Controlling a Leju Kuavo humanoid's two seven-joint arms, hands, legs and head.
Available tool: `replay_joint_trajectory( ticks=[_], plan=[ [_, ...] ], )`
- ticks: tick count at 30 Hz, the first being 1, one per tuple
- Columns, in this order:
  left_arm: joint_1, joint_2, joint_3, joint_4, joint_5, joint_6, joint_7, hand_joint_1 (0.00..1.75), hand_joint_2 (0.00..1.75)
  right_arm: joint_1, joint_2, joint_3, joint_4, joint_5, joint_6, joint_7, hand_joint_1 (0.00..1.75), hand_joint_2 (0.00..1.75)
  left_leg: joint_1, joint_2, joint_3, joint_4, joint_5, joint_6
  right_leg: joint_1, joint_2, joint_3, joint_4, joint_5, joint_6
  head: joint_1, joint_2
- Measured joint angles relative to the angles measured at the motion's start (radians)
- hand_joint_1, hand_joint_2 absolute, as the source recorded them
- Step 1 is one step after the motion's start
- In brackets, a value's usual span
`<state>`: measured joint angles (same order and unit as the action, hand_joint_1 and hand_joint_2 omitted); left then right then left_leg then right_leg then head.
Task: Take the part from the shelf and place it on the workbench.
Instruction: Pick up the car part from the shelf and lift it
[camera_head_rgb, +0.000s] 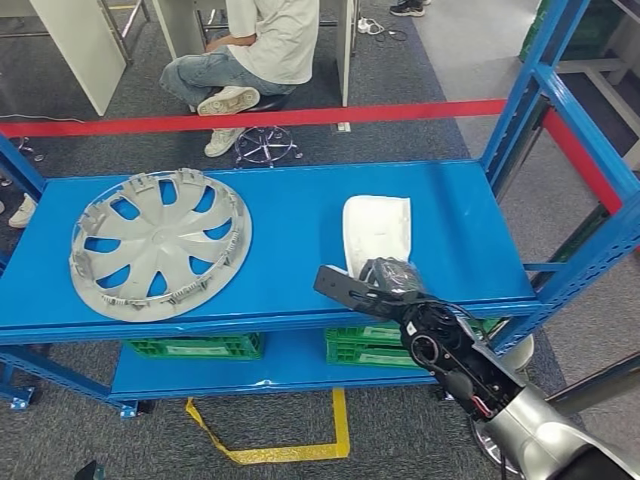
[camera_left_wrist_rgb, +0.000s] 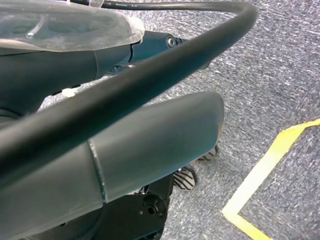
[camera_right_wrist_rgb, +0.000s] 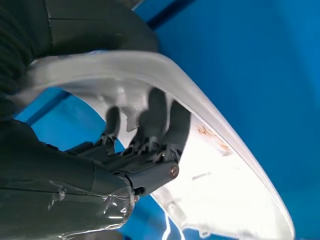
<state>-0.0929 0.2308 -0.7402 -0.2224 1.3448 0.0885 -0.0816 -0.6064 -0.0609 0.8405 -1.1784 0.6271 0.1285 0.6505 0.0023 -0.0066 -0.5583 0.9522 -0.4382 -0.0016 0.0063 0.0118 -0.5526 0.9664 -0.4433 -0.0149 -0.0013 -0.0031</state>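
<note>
Part (camera_head_rgb: 376, 232), a white moulded shell, lies on the top deck of the blue shelf (camera_head_rgb: 302, 215), near the front edge and well apart from the grey wheel cover (camera_head_rgb: 160, 243) to its left. The right robot hand (camera_head_rgb: 386, 281) is at the near rim of the part; in the right wrist view its dark fingers (camera_right_wrist_rgb: 158, 120) curl inside the shell while the thumb lies over the outer face, so the rim appears pinched between them. The part looks thin-walled and hollow, so it is judged light, fairly stiff and liable to flex or crack under hard squeezing; its smooth face is probably slippery. The rim is the sensible place to take hold, with fingers inside and thumb outside. The left robot hand (camera_left_wrist_rgb: 113, 155) hangs over grey carpet with yellow tape (camera_left_wrist_rgb: 264, 170); whether its fingers are spread or closed cannot be told. The shelf deck is flat, smooth painted metal, so the part can slide on it. Green crates (camera_head_rgb: 196, 346) sit on the lower deck. Beyond the shelf a red barrier belt is strung above the carpet, and a person (camera_head_rgb: 249, 50) sits on a stool. No bench can be identified.
</note>
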Motion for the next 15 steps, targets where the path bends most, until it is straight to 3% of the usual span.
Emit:
replay_joint_trajectory(
  ticks=[4, 8, 15],
  plan=[
    [0.0, 0.0, 0.0, 0.0, 0.0, 0.0, 0.0, 0.0, 0.0, 0.001, -0.006, -0.006, 0.0, 0.001, -0.001, -0.002, 1.64, 1.75, 0.0, 0.0, 0.0, 0.0, 0.0, 0.0, 0.0, 0.0, 0.0, 0.0, 0.0, 0.0, 0.0, 0.0],
    [0.0, 0.0, 0.0, 0.0, 0.003, -0.001, -0.001, 0.0, 1.75, 0.002, -0.01, -0.014, -0.004, 0.002, -0.004, -0.002, 1.75, 1.75, 0.0, 0.0, 0.001, 0.0, 0.0, 0.0, 0.0, 0.0, 0.001, 0.0, 0.0, 0.0, 0.001, 0.0],
    [0.0, 0.0, 0.0, 0.0, 0.003, -0.005, -0.014, 0.0, 1.75, 0.011, -0.016, -0.024, -0.016, 0.006, -0.006, -0.009, 1.75, 1.75, 0.0, 0.0, 0.001, 0.0, 0.0, 0.0, 0.0, 0.0, 0.001, 0.0, 0.0, 0.0, 0.001, 0.0]
  ],
)
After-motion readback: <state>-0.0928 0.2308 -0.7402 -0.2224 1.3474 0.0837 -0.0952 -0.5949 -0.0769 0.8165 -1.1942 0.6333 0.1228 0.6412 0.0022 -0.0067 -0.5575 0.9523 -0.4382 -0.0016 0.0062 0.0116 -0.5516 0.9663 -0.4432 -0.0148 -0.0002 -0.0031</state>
